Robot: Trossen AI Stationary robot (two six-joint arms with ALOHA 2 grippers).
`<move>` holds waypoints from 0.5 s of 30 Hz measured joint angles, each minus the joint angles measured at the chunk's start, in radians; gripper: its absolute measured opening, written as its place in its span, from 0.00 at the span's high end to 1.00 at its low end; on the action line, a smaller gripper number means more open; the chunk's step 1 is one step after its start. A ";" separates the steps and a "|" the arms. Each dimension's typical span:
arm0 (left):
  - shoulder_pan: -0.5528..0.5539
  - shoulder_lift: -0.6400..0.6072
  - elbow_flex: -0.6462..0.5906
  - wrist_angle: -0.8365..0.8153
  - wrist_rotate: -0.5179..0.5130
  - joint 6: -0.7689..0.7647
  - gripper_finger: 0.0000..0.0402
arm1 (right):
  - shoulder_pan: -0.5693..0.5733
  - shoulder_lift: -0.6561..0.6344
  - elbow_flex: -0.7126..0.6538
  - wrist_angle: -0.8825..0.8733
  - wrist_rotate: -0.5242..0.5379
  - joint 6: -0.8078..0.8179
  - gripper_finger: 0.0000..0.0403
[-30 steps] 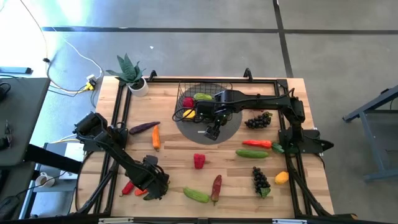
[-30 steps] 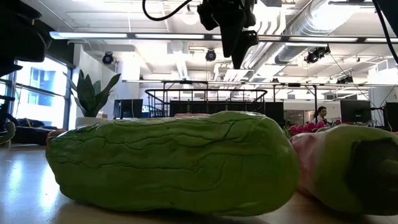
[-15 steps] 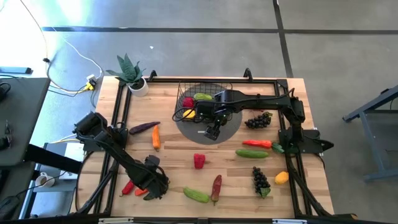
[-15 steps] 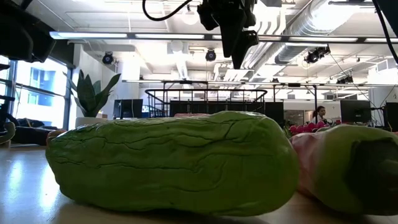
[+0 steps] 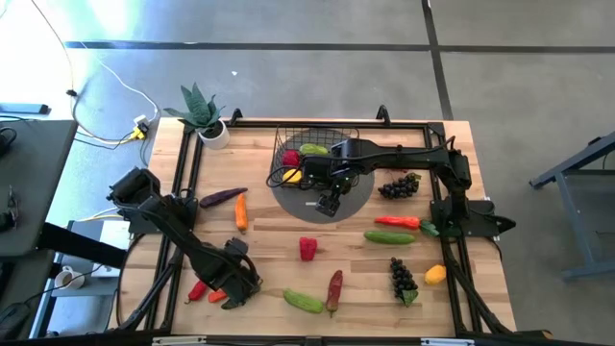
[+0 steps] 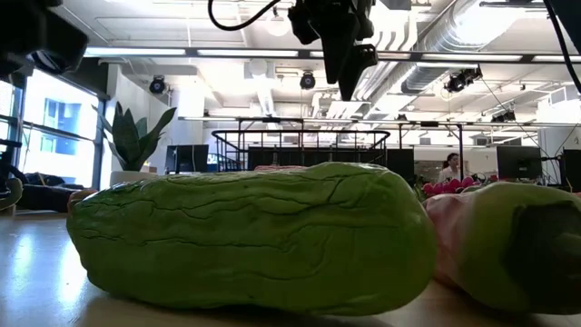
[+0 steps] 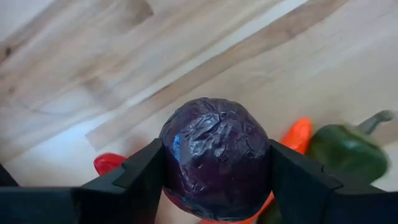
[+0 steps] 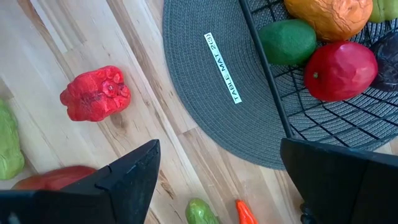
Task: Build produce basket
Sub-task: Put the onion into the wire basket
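Produce is lying scattered across the wooden table [image 5: 269, 216] I am working over, and some of it is already sitting in the basket [image 5: 312, 154] at the far side. Nearest to me, along the front edge, my left gripper [image 5: 233, 291] is pinching a dark purple onion [image 7: 216, 158] between its two fingers, just above the wood. An orange chilli [image 7: 296, 134], a red pepper [image 7: 108, 163] and a green pepper [image 7: 347, 152] are lying right beside that onion. A little to the right, a wrinkled green cucumber [image 5: 304, 301] is resting beside a long red chilli [image 5: 333, 288]. Toward the middle, a small red pepper [image 5: 307, 248] is sitting alone. Farther back, my right gripper [image 5: 329, 204] is hanging over the round grey mat [image 8: 211, 93] with its fingers spread wide and nothing between them. Just beyond it, the black wire basket is sitting on that mat, holding a red tomato [image 8: 341, 70], a green piece [image 8: 287, 41] and an orange piece [image 8: 329, 17].
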 joint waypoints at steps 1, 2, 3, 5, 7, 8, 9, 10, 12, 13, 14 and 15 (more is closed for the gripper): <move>0.002 -0.007 0.000 -0.001 -0.012 0.007 0.42 | 0.000 0.000 0.000 0.000 0.000 0.008 0.22; 0.006 -0.014 0.000 -0.001 -0.023 0.014 0.42 | 0.000 0.000 0.000 0.000 0.000 0.019 0.22; 0.009 -0.025 0.000 -0.003 -0.035 0.022 0.42 | 0.000 0.000 0.000 -0.002 0.000 0.029 0.22; 0.020 -0.050 0.000 -0.007 -0.065 0.048 0.42 | 0.000 0.000 0.000 -0.011 -0.005 0.052 0.22; 0.039 -0.072 0.001 -0.010 -0.095 0.081 0.42 | 0.000 0.000 0.000 -0.019 -0.013 0.076 0.22; 0.050 -0.085 0.001 -0.013 -0.113 0.102 0.42 | 0.000 0.000 0.000 -0.023 -0.018 0.085 0.22; 0.064 -0.099 0.001 -0.013 -0.130 0.125 0.42 | 0.000 0.000 0.000 -0.026 -0.021 0.093 0.22; 0.077 -0.113 0.001 -0.014 -0.147 0.148 0.42 | 0.000 0.000 0.000 -0.028 -0.023 0.104 0.22; 0.106 -0.140 0.001 -0.014 -0.179 0.203 0.42 | 0.001 0.000 0.000 -0.032 -0.024 0.120 0.22; 0.122 -0.155 0.001 -0.014 -0.195 0.234 0.42 | 0.000 0.000 0.000 -0.032 -0.024 0.132 0.22; 0.139 -0.168 0.001 -0.014 -0.211 0.266 0.42 | 0.000 0.000 0.000 -0.033 -0.024 0.140 0.22; 0.156 -0.183 0.002 -0.014 -0.225 0.297 0.42 | 0.000 0.000 0.000 -0.033 -0.024 0.152 0.22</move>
